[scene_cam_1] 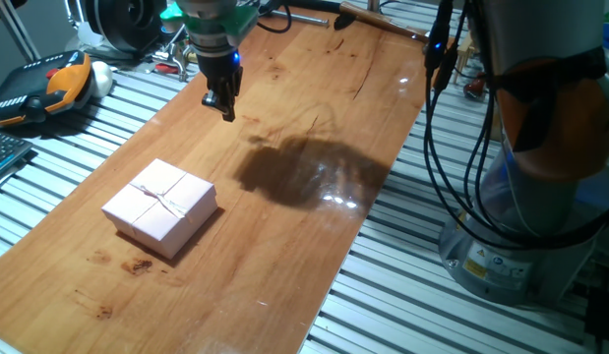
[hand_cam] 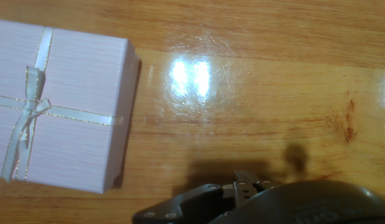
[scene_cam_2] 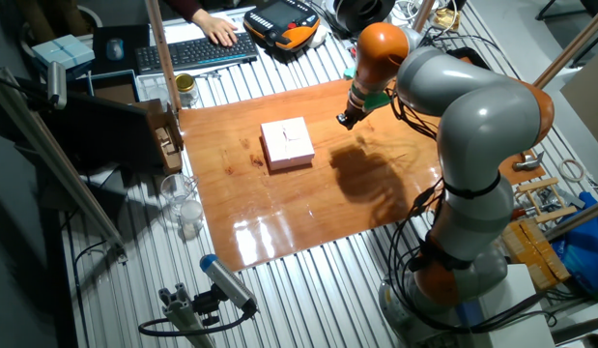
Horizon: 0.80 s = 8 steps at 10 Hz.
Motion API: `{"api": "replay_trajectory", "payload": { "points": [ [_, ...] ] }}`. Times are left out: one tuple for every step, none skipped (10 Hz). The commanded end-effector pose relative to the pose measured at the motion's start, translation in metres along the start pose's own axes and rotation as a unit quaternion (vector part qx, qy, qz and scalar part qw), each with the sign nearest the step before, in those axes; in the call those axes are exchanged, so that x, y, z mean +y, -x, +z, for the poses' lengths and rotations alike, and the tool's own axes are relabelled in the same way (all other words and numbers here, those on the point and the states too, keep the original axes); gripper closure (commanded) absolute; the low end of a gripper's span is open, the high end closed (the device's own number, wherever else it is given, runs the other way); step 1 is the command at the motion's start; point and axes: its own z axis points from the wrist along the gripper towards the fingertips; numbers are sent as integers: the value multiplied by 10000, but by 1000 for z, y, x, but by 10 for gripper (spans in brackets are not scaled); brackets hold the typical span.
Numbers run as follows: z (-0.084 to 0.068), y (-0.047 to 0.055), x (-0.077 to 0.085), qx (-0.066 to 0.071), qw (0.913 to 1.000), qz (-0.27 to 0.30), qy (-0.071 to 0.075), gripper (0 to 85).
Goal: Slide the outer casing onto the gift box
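Observation:
The outer casing (scene_cam_1: pixel 161 202), a pale pink square lid with a thin crossed ribbon and small bow, lies flat on the wooden board at its near left. It also shows in the other fixed view (scene_cam_2: pixel 286 141) and at the left of the hand view (hand_cam: pixel 55 106). Its pink side walls reach down to the board. The gift box with tan squares is hidden; no tray shows. My gripper (scene_cam_1: pixel 225 106) hangs above the far part of the board, well away from the casing, with fingers together and empty. It also shows in the other fixed view (scene_cam_2: pixel 344 120).
The wooden board (scene_cam_1: pixel 314 226) lies on a slatted metal table. An orange teach pendant (scene_cam_1: pixel 58 84) and a keyboard (scene_cam_2: pixel 197 50) with a person's hand (scene_cam_2: pixel 213 27) sit beyond the board's edge. My arm's base (scene_cam_1: pixel 540 197) and cables (scene_cam_1: pixel 452 147) stand at the right.

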Motion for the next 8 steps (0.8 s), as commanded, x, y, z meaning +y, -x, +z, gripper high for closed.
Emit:
{"api": "replay_trajectory", "payload": {
  "points": [
    [0,1,0,-5,10000,0,-1,850],
    [1,1,-1,-4,10000,-8,-9,850],
    [1,1,-1,3,10000,-15,0,850],
    [1,1,-1,3,10000,-15,0,850],
    [1,1,-1,4,10000,-15,-8,850],
    [1,1,-1,4,10000,-15,-8,850],
    [1,2,-1,-4,10000,-15,-9,850],
    [2,2,-1,-4,10000,-15,-9,850]
  ]
}}
